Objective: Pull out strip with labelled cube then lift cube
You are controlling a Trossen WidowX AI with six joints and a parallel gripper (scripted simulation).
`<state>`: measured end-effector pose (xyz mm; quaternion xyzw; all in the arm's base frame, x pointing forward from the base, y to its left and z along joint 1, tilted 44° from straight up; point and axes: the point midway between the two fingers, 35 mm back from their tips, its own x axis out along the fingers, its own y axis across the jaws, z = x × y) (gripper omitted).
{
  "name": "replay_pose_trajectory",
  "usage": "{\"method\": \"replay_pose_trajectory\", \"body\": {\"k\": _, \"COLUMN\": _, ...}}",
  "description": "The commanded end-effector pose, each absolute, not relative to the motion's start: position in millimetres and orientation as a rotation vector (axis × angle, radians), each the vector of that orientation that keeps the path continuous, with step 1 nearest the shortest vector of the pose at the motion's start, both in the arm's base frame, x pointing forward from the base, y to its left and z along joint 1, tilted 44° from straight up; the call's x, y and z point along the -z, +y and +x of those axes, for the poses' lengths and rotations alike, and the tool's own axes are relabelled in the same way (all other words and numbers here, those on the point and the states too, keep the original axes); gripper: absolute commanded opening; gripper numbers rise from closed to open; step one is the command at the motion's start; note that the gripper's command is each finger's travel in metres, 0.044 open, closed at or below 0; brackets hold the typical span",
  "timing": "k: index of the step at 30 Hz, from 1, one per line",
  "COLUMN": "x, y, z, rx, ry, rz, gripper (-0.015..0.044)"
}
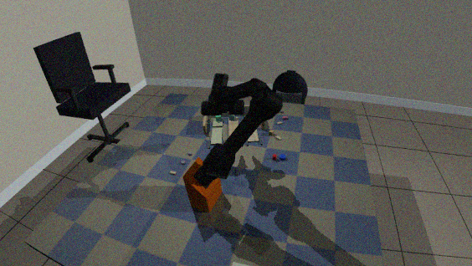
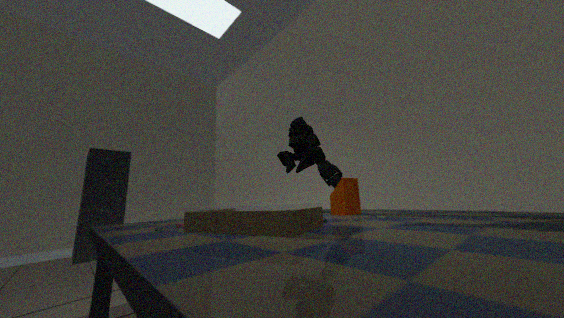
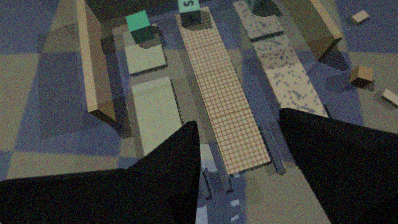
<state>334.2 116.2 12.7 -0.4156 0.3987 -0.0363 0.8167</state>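
Note:
A checked strip (image 3: 225, 110) runs unbroken down the middle of the wrist view. A cube with a dark mark like an S (image 3: 190, 14) stands on its far end. The pale green strip on the left is in two pieces, a far one (image 3: 145, 57) and a near one (image 3: 157, 107), with a gap between; a green cube (image 3: 138, 24) (image 1: 218, 118) stands on the far piece, no label seen. The speckled strip (image 3: 295, 82) on the right has a break near its far end, where a cube is cut off by the frame. My gripper (image 3: 238, 123) (image 2: 293, 171) is partly open and empty, above the checked strip.
Wooden walls stand left (image 3: 86, 55) and right (image 3: 315, 30) of the strips; the low wooden side (image 2: 255, 222) also shows from the exterior view. A brown block (image 3: 361, 76) and small pieces lie outside at right. A red piece (image 1: 274, 157) and a blue piece (image 1: 283, 157) lie nearer the arm's base.

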Motion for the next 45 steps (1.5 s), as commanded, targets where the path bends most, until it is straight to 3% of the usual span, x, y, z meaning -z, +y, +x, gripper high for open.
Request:
{"method": "replay_pose_trajectory", "body": {"k": 1, "x": 5, "y": 103, "z": 359, "rx": 0.124, "ry": 1.058, "rz": -0.918, "gripper": 0.0085}}
{"method": "replay_pose_trajectory", "body": {"k": 5, "x": 18, "y": 87, "z": 373, "rx": 0.164, "ry": 1.237, "rz": -0.943, "gripper": 0.0000}}
{"method": "replay_pose_trajectory", "body": {"k": 13, "x": 35, "y": 48, "z": 384, "rx": 0.238, "ry": 1.577, "rz": -0.959, "gripper": 0.0000}}
{"method": "replay_pose_trajectory", "body": {"k": 45, "x": 57, "y": 22, "z": 380, "rx": 0.239, "ry": 1.584, "rz": -0.959, "gripper": 0.0000}}
